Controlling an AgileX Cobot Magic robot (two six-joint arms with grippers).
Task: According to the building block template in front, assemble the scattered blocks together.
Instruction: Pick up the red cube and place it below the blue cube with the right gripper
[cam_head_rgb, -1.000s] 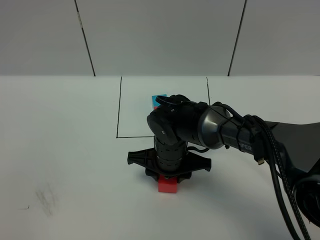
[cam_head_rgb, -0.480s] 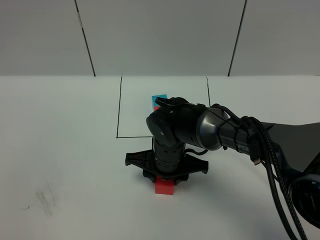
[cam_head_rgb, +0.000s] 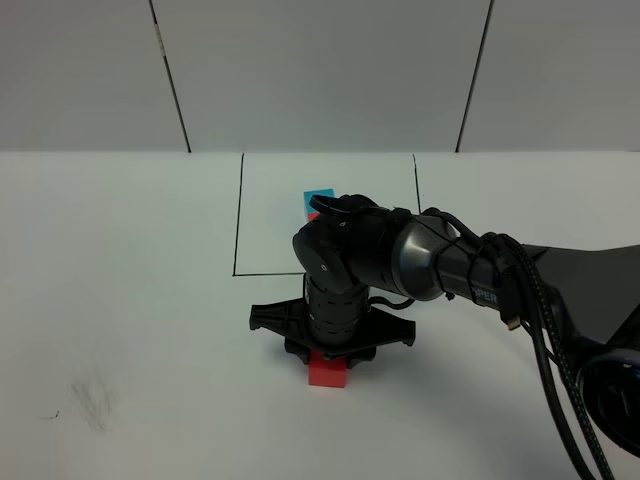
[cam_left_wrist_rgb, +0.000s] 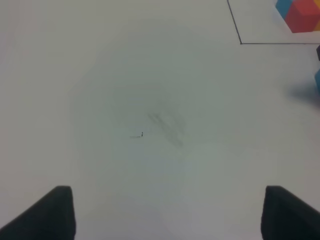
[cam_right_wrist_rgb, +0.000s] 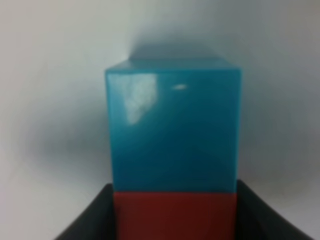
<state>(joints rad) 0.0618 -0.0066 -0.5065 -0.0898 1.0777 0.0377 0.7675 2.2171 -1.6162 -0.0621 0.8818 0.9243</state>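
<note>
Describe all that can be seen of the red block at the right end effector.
The red block is a small, plain, matte cube. It seems to rest flat on the white table, just outside the drawn frame. The right end effector covers its top, with black fingers against two opposite sides. One free side meets the blue block with no visible gap.

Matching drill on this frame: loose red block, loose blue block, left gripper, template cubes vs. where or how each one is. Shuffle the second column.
Things
1. red block
2. blue block
3. left gripper
4. template cubes

States
A. open, above the table
B. inside the black frame
C. clamped in the right gripper
D. butted against the red block, outside the grip

Pairs: 1-C, 2-D, 3-A, 4-B
</note>
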